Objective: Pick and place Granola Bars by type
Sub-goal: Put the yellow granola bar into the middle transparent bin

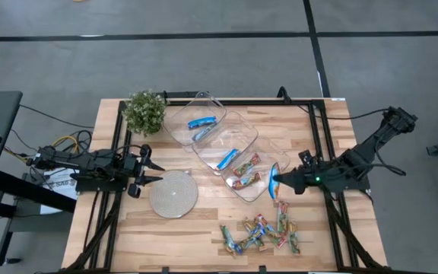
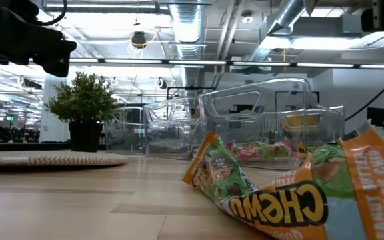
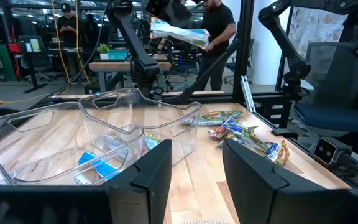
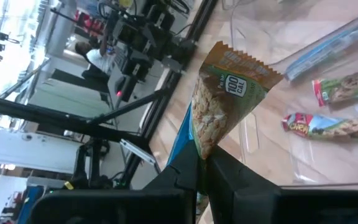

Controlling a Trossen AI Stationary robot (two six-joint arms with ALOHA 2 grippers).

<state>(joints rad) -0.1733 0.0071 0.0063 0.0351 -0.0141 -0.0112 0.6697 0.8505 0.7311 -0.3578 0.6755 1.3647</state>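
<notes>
Right wrist view: right claw [image 4: 201,163] clenched on a granola bar [image 4: 219,102] sticking out past its fingertips

The surface [image 1: 204,228] is pale matt wood planks. Trays [image 1: 207,125] are clear glossy plastic, the bars [image 1: 261,232] have shiny crinkly foil wrappers, and the round mat [image 1: 173,194] looks rough and woven.

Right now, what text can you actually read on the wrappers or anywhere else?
"CHEWY" on the nearest granola bar wrapper, low view.
"100 CAL" on the bar that the right gripper holds.
Side print on that nearest wrapper: too blurred.
Bars in the clear trays: "CHEWY" on one, right wrist view.
</notes>
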